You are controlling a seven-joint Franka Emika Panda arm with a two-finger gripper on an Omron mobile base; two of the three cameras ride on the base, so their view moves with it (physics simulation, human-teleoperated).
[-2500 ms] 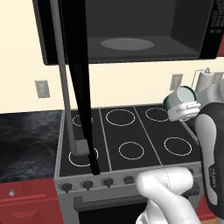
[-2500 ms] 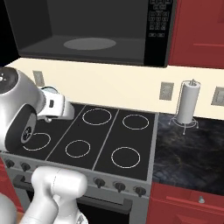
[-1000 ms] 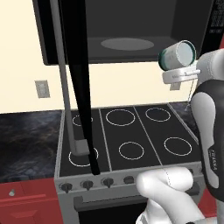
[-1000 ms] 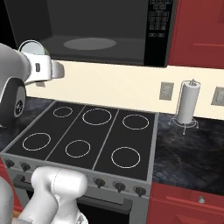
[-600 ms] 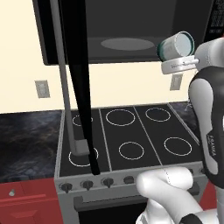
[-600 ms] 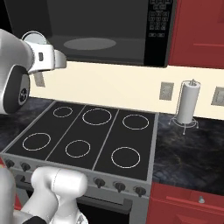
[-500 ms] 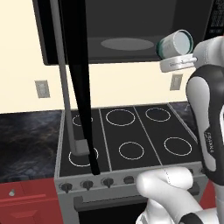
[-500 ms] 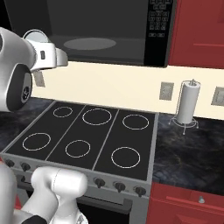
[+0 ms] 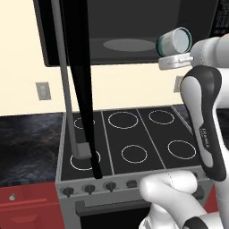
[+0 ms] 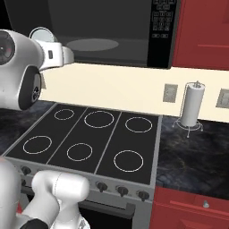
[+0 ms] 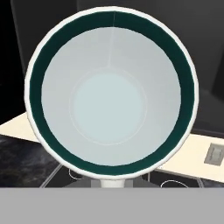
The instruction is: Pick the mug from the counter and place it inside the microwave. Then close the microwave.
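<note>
1. The mug (white, teal band inside its rim) lies tipped on its side in the air before the microwave's opening.
2. The microwave stands open, grey turntable bare, glossy door swung wide.
3. The black marbled table flanks the stovetop.

The arm rises from the base, elbow bent, forearm upright with its dark joint cover facing the left camera. The wrist is raised high and turned sideways, so the hand points level toward the left. Its jaws are closed on the mug, which lies tipped on its side, mouth facing back along the hand.
</note>
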